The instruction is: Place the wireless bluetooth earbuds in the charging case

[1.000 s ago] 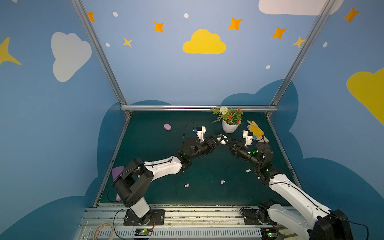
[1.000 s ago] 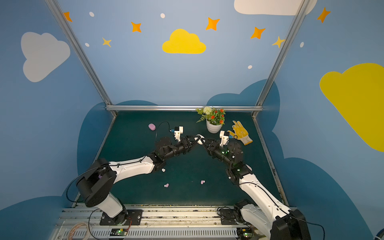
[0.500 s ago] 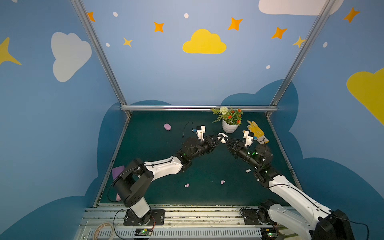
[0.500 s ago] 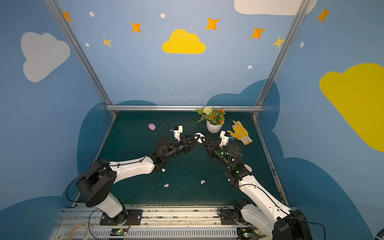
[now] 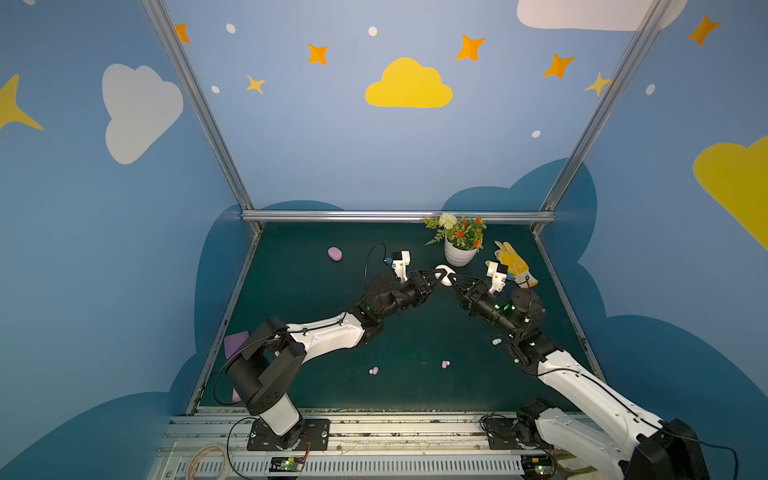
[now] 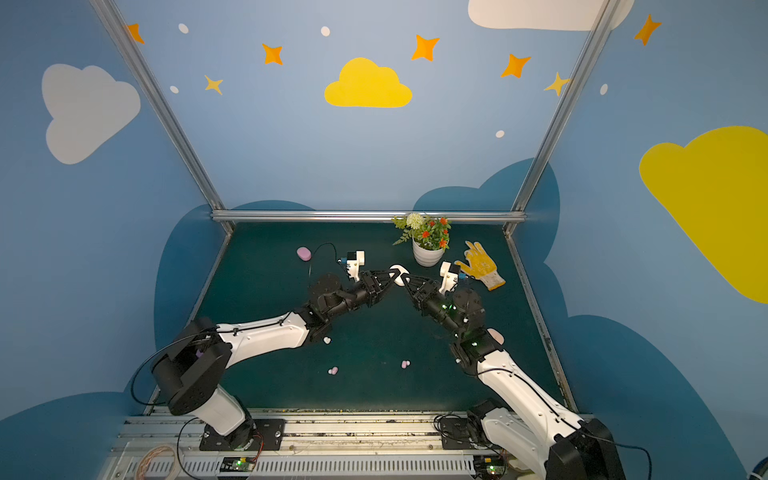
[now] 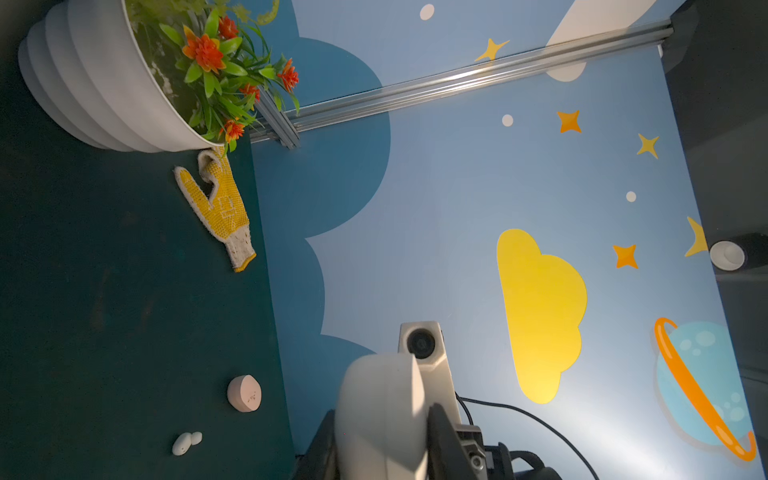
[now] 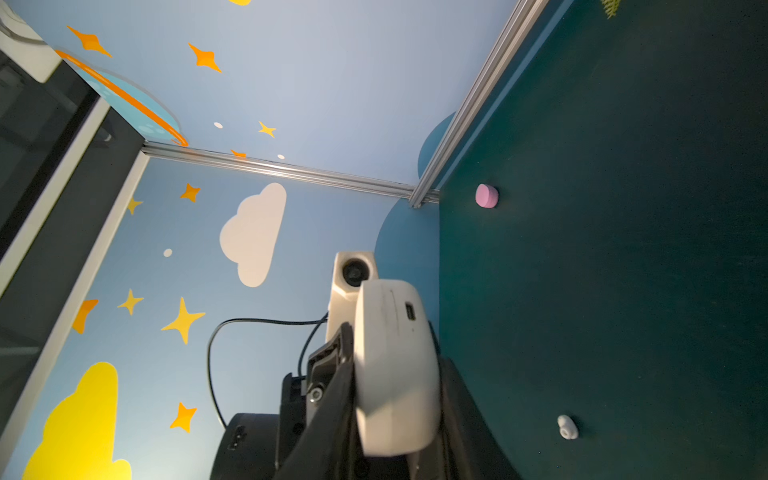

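Observation:
A white charging case hangs above the back middle of the green table, closed, held from both sides. My left gripper is shut on it, and so is my right gripper; the case fills the gap between each pair of jaws. The earbuds lie loose on the table: a white pair by the right arm, a pink pair and a lilac pair nearer the front.
A pink-lilac case lies at the back left. A peach case sits by the right arm. A white flower pot and a yellow glove stand at the back right. A purple object lies at the left edge.
My left jaws have closed onto the white case that the right gripper was holding up. Both arms have stayed almost in place, and the case has not moved.

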`<move>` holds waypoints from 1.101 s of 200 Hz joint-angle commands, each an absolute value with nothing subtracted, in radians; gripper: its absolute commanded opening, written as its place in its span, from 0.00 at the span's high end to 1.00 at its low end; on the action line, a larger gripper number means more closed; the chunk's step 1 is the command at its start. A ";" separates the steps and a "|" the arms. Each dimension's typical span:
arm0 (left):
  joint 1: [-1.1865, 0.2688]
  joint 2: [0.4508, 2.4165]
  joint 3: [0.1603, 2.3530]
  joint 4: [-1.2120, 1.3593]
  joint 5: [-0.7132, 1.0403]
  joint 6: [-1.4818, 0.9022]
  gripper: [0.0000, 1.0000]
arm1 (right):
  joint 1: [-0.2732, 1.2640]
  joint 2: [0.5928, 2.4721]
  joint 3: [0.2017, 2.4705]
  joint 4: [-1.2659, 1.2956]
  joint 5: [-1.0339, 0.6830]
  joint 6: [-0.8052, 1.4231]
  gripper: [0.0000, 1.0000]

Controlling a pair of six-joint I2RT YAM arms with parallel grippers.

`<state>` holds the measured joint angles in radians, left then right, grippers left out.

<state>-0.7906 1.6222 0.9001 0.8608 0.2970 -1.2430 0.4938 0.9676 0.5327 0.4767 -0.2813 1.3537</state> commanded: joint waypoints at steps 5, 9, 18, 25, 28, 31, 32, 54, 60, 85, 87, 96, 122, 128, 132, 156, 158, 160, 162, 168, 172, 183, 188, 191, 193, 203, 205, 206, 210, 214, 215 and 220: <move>-0.791 1.583 0.888 0.841 0.300 -1.149 0.96 | 0.500 0.951 0.566 0.409 -0.297 1.319 0.58; -0.790 1.581 0.888 0.833 0.302 -1.137 0.96 | 0.500 0.950 0.572 0.400 -0.302 1.312 0.56; -0.785 1.579 0.882 0.821 0.302 -1.119 0.96 | 0.496 0.946 0.587 0.371 -0.312 1.301 0.51; -0.779 1.577 0.874 0.820 0.304 -1.103 0.96 | 0.495 0.940 0.593 0.354 -0.315 1.298 0.48; -0.777 1.576 0.870 0.816 0.304 -1.097 0.96 | 0.495 0.937 0.594 0.347 -0.317 1.296 0.47; -0.775 1.575 0.865 0.811 0.303 -1.093 0.96 | 0.493 0.936 0.597 0.341 -0.318 1.295 0.46; -0.773 1.574 0.864 0.810 0.303 -1.092 0.96 | 0.494 0.934 0.596 0.340 -0.319 1.295 0.45; -0.757 1.556 0.837 0.783 0.296 -1.034 0.96 | 0.490 0.917 0.611 0.260 -0.326 1.289 0.40; -0.756 1.549 0.835 0.766 0.295 -1.003 0.96 | 0.490 0.911 0.614 0.233 -0.327 1.286 0.38; -0.761 1.507 0.838 0.648 0.276 -0.798 0.96 | 0.487 0.906 0.656 0.087 -0.343 1.255 0.35; -0.763 1.503 0.836 0.638 0.270 -0.781 0.96 | 0.488 0.906 0.661 0.076 -0.344 1.254 0.34; -0.771 1.487 0.827 0.612 0.237 -0.714 0.96 | 0.488 0.910 0.666 0.037 -0.349 1.248 0.34; -0.788 1.451 0.802 0.586 0.145 -0.573 0.96 | 0.486 0.929 0.749 -0.096 -0.351 1.231 0.29; -0.790 1.445 0.801 0.577 0.130 -0.553 0.96 | 0.486 0.932 0.758 -0.117 -0.351 1.230 0.28; -0.790 1.440 0.799 0.575 0.122 -0.541 0.96 | 0.485 0.936 0.763 -0.130 -0.351 1.234 0.27; -0.808 1.424 0.793 0.559 0.080 -0.461 0.96 | 0.483 0.957 0.774 -0.125 -0.364 1.256 0.20; -0.808 1.422 0.793 0.560 0.076 -0.455 0.96 | 0.484 0.960 0.775 -0.121 -0.369 1.257 0.20; -0.811 1.421 0.792 0.560 0.073 -0.450 0.96 | 0.483 0.962 0.775 -0.117 -0.373 1.259 0.20; -0.814 1.421 0.791 0.561 0.071 -0.443 0.96 | 0.484 0.965 0.776 -0.116 -0.376 1.262 0.20; -0.819 1.419 0.789 0.562 0.060 -0.426 0.96 | 0.484 0.973 0.782 -0.117 -0.384 1.271 0.19; -0.824 1.418 0.789 0.562 0.052 -0.419 0.96 | 0.483 0.980 0.786 -0.121 -0.389 1.274 0.19; -0.834 1.419 0.792 0.564 0.037 -0.405 0.96 | 0.484 1.001 0.806 -0.138 -0.407 1.281 0.18; -0.836 1.420 0.793 0.565 0.035 -0.397 0.96 | 0.483 1.009 0.814 -0.146 -0.416 1.282 0.18; -0.840 1.422 0.794 0.568 0.033 -0.392 0.96 | 0.484 1.014 0.819 -0.151 -0.422 1.282 0.17; -0.841 1.424 0.796 0.566 0.031 -0.388 0.96 | 0.485 1.017 0.822 -0.152 -0.424 1.281 0.17; -0.850 1.428 0.800 0.570 0.022 -0.377 0.96 | 0.485 1.031 0.832 -0.154 -0.437 1.281 0.16; -0.852 1.430 0.799 0.574 0.022 -0.375 0.96 | 0.486 1.033 0.834 -0.153 -0.440 1.283 0.16; -0.853 1.431 0.799 0.575 0.022 -0.374 0.96 | 0.485 1.034 0.835 -0.153 -0.440 1.284 0.16; -0.856 1.434 0.799 0.579 0.023 -0.370 0.96 | 0.485 1.038 0.836 -0.152 -0.442 1.287 0.17; -0.858 1.435 0.799 0.583 0.022 -0.366 0.96 | 0.485 1.041 0.835 -0.147 -0.442 1.292 0.16; -0.859 1.436 0.799 0.584 0.022 -0.365 0.96 | 0.485 1.041 0.835 -0.145 -0.442 1.294 0.17; -0.863 1.439 0.799 0.591 0.018 -0.362 0.96 | 0.486 1.043 0.831 -0.127 -0.441 1.306 0.17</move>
<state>-0.8471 1.4425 0.7925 0.5682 0.0536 -0.4316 0.4862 1.0325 0.7975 -0.1322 -0.4068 1.2800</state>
